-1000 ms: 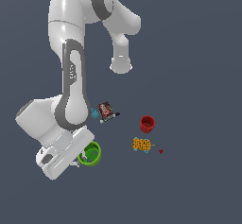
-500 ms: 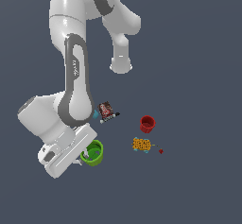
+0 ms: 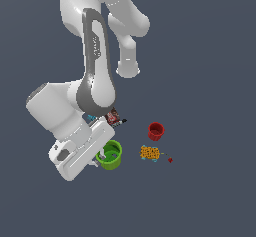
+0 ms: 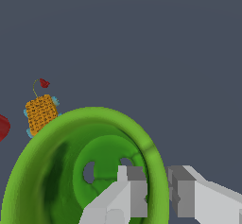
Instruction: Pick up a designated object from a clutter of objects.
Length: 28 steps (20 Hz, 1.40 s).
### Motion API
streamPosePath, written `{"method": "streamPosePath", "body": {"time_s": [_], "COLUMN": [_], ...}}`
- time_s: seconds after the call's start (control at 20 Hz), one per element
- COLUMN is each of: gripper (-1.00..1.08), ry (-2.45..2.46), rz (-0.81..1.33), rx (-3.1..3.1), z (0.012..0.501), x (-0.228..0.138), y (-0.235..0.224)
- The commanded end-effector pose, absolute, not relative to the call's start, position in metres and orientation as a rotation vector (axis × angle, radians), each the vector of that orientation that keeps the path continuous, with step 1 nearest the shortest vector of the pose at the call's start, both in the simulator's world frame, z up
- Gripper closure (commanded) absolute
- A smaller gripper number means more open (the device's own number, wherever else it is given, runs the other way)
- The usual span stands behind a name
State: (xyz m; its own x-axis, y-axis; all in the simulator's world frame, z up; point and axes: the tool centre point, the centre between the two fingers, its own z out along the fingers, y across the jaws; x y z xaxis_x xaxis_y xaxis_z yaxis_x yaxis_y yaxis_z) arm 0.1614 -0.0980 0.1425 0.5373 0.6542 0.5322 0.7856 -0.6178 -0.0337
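Wrist view shows the gripper (image 4: 157, 190) straddling the green cup's (image 4: 56, 171) rim, fingers narrow; orange lump (image 4: 40, 113) near the cup.

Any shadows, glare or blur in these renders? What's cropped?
Exterior view: flat, even lighting, no cast shadows on the ground, all sharp; the arm hides part of the clutter. Wrist view: sharp, no glare; the green cup fills the lower left and middle of the frame and is cropped at the edge, soft shading inside; the hand straddles its rim.
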Motion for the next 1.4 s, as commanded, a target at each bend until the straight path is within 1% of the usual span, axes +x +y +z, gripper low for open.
{"method": "streamPosePath", "body": {"time_s": [0.0, 0.85, 1.15, 1.35], "gripper": [1.08, 1.08, 1.08, 1.08], "ry": [-1.207, -1.208, -1.206, -1.205], "rz": [-0.704, -0.703, -0.708, -0.71], "rx": [-2.509, -2.509, -2.507, -2.506], "z": [0.167, 0.331, 0.38, 0.4], "x": [0.158, 0.132, 0.127, 0.126], "y": [-0.078, 0.062, 0.1, 0.115]}}
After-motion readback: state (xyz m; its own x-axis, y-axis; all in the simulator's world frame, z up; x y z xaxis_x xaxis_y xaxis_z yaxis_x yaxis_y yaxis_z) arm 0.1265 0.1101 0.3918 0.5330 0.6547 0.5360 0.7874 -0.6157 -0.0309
